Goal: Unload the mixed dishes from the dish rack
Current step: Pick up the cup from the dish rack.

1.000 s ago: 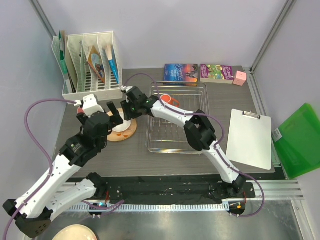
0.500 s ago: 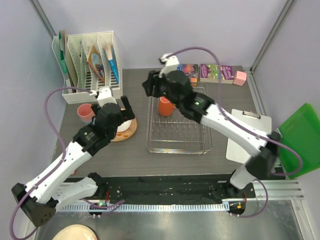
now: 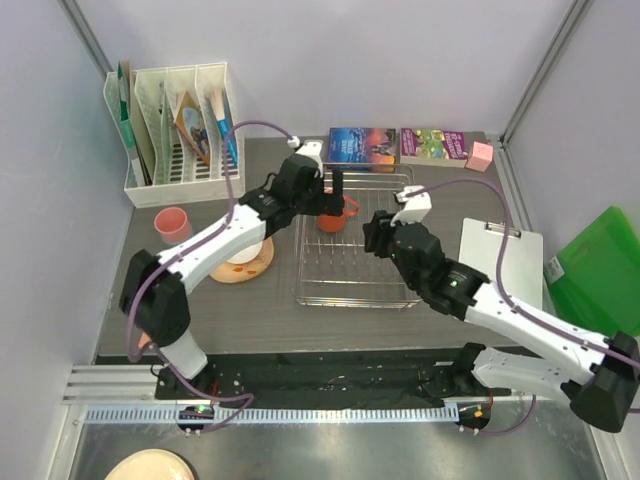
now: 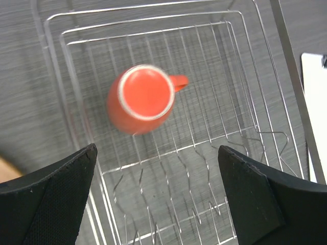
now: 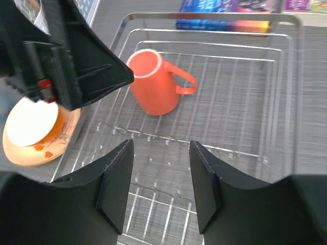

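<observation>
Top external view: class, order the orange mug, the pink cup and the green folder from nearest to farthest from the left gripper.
1. Orange mug, in the dish rack, just by the left gripper.
2. Pink cup, well off to the left.
3. Green folder, at the far right edge.

Pale lavender walls (image 3: 350, 60) are enclosing the dark grey table (image 3: 260, 320). A white file organiser (image 3: 180, 130) is standing on its far-left corner, books (image 3: 362, 148) are lying along its far edge, and a clipboard (image 3: 500, 278) is resting at its right edge. A green folder (image 3: 595, 285) is lying beyond that edge.
</observation>
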Robot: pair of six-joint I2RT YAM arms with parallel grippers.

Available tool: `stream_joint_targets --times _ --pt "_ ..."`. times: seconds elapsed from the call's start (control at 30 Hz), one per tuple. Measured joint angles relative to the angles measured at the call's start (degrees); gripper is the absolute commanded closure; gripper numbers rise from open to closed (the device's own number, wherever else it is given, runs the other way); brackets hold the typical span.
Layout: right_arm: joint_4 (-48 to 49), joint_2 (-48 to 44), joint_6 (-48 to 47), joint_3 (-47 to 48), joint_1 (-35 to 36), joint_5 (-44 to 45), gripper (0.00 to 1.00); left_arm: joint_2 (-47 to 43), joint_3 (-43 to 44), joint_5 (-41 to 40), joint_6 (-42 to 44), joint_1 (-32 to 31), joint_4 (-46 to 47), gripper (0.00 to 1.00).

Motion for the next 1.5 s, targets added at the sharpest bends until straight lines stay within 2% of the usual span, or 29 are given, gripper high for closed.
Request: stream_joint_targets --times 0.2,0.47,0.8,1.23,1.3,1.4,1.43,1.5 --pt "2.12 -8.63 0.09 -4.31 -0.02 3.61 0.49 8.46 7.41 4.74 8.11 0.07 0.79 0.00" --pt "2.21 -10.05 0.07 -4.90 -0.02 4.87 0.50 16.35 16.24 9.46 17.94 1.29 -0.92 0.00" --pt "1.73 -9.57 0.17 -4.92 -0.02 5.20 0.50 18.75 17.18 9.55 15.80 4.90 -3.06 0.00" --pt "1.29 -6.58 1.33 -4.92 -0.02 5.18 0.50 22.16 15.13 12.09 13.18 4.96 -2.95 0.00" --pt "1.29 -6.47 1.44 -4.92 -0.02 5.18 0.50 22.88 15.10 12.55 12.81 4.96 -2.69 0.03" --pt "1.29 -5.86 1.46 -4.92 -0.02 5.18 0.50 23.93 15.13 13.57 12.72 4.96 -1.73 0.16" --pt "1.29 -5.57 1.44 -4.92 -0.02 5.20 0.50 24.11 15.13 13.73 12.79 4.92 -1.70 0.23" --pt "1.27 -5.22 1.44 -4.92 -0.02 5.20 0.50 24.52 15.13 14.93 12.70 4.92 -1.51 0.30"
